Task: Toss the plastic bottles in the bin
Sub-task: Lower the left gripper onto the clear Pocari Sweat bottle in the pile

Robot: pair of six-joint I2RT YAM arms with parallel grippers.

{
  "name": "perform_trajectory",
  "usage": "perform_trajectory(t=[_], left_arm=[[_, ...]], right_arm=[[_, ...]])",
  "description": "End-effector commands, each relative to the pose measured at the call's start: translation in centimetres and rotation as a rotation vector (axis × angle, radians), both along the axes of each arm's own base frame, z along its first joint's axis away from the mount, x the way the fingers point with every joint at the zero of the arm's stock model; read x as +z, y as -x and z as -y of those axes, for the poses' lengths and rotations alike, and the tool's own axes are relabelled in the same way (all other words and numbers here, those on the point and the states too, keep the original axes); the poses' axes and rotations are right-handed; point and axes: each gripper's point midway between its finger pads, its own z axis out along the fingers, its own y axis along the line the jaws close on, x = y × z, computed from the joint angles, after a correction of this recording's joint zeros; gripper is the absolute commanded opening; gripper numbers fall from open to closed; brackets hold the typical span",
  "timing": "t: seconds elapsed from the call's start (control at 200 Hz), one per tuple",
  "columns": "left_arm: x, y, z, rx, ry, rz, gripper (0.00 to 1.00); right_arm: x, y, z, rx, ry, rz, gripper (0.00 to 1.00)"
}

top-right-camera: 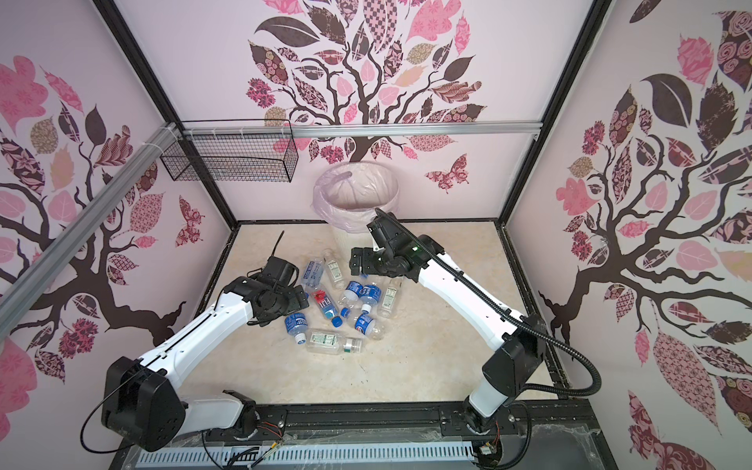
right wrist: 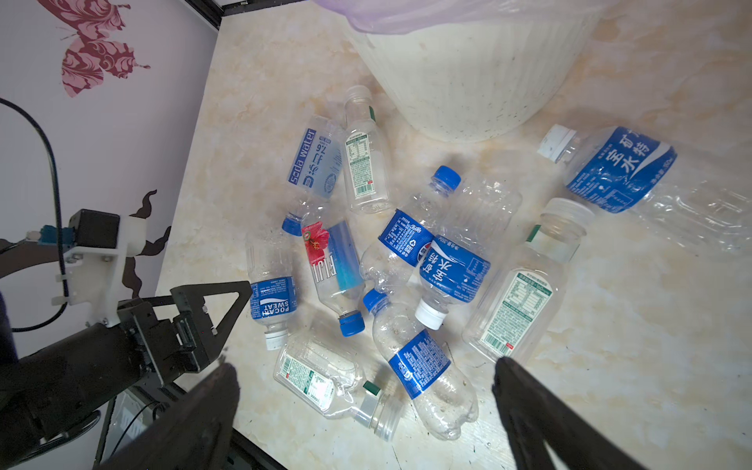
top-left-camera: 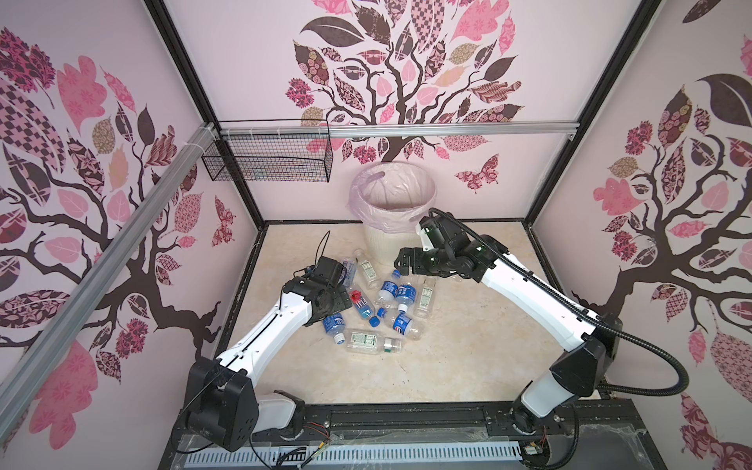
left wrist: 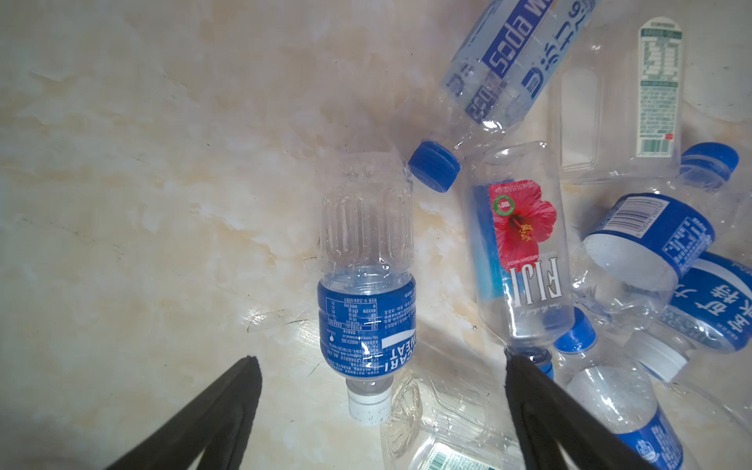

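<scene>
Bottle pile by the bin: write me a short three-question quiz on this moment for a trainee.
1. True or false: the left pincer is shut on a bottle.
2. Which bottle lies centred ahead of the left pincer's gap in the left wrist view? A) Pocari Sweat bottle B) soda water bottle C) Fiji bottle
3. Fill in: the bin is lined with a pale ___ bag.
Key: 1 false, it is open and holds nothing; 2 A; 3 pink.

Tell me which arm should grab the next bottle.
Left, probably: the left gripper, open, hovers close, squarely over the Pocari Sweat bottle; the right gripper, also open, hangs higher.
</scene>
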Motion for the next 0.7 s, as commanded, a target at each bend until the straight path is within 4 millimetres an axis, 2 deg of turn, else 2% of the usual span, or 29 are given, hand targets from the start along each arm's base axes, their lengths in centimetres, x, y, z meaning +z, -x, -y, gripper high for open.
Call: perform_trajectory(t=[0.0, 0.21, 0.395, 0.695], left_arm=[[-2.5, 1.0, -0.2, 0.016, 0.006, -0.082, 0.97], [-4.6, -0.2, -0.9, 0.041, 0.035, -0.127, 0.97], [-5.5, -1.4, -1.7, 0.056, 0.076, -0.122, 0.93], [-7.4, -1.8, -1.5, 0.046, 0.101, -0.129, 0.85]], right_arm=[[2.1, 0.8, 0.5, 0.013, -0.03, 0.039, 1.0], [2.1, 1.0, 0.5, 0.026, -0.021, 0.034, 1.0], [1.9, 1.0, 0.5, 0.04, -0.009, 0.031, 1.0], [2.4, 1.3, -0.6, 0.105, -0.022, 0.05, 1.0]])
